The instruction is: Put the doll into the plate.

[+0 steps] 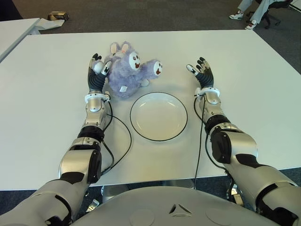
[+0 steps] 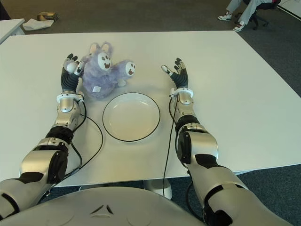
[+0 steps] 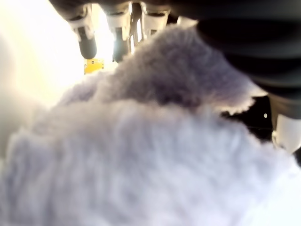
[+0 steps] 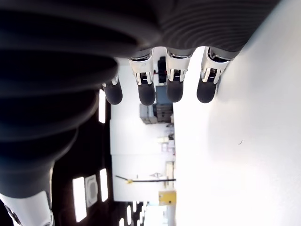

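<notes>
While left robot hand (image 1: 96, 73) touches doll (image 1: 124, 70) — wrist cam: grip unclear.

White table on dark carpet — an office-like room

A wide white table (image 1: 263, 94) is filling most of the view, with grey-brown carpet (image 1: 164, 14) showing beyond it. A second white table (image 1: 14, 30) is standing at the far left — a small box (image 1: 57, 16) and pale sheet (image 1: 49, 23) lying beside it. At the far right, a seated person's legs (image 1: 247, 12) are showing by an office chair (image 1: 273, 9).
</notes>
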Robot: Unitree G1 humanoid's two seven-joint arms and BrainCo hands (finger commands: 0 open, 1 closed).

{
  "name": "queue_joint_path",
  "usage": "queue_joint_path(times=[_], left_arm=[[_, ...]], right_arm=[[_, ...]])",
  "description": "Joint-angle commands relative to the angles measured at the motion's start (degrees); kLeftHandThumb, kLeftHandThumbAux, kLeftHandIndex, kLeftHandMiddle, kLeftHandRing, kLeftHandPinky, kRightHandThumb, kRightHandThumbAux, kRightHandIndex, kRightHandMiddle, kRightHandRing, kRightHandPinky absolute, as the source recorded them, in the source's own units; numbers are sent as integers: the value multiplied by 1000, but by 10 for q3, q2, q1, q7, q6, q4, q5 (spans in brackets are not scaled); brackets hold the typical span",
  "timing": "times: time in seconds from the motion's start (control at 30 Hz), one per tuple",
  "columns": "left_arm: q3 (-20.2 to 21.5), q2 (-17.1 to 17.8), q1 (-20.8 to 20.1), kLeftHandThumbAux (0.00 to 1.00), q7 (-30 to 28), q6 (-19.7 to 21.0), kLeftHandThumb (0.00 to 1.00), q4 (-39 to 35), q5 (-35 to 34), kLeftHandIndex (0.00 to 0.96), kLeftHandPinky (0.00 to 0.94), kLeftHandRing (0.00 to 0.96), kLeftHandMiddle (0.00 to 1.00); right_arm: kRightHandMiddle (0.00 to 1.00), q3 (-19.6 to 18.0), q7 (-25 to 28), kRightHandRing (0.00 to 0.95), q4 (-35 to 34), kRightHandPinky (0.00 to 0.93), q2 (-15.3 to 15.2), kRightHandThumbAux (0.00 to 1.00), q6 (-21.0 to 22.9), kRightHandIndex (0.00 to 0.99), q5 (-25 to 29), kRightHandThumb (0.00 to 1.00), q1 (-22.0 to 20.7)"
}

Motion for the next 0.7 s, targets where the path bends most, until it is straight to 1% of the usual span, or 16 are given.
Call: queue_joint_path(times=[0.03, 0.4, 0.7], left_arm=[[-8, -23, 74, 495, 10, 9, 0, 38, 13, 0, 46, 92, 111], [-5, -26, 73, 502, 11, 9, 0, 41, 11, 0, 57, 102, 121], [-5, -23, 66, 498, 10, 12, 0, 46, 12, 0, 37, 83, 104]], right_arm=[[34, -3, 2, 27, 32, 25, 12, 688, 27, 14, 4, 62, 50], [33, -5, 4, 26, 32, 24, 12, 687, 27, 12, 4, 60, 50], [32, 0, 0, 25, 33, 20, 11, 691, 31, 11, -2, 57, 46]])
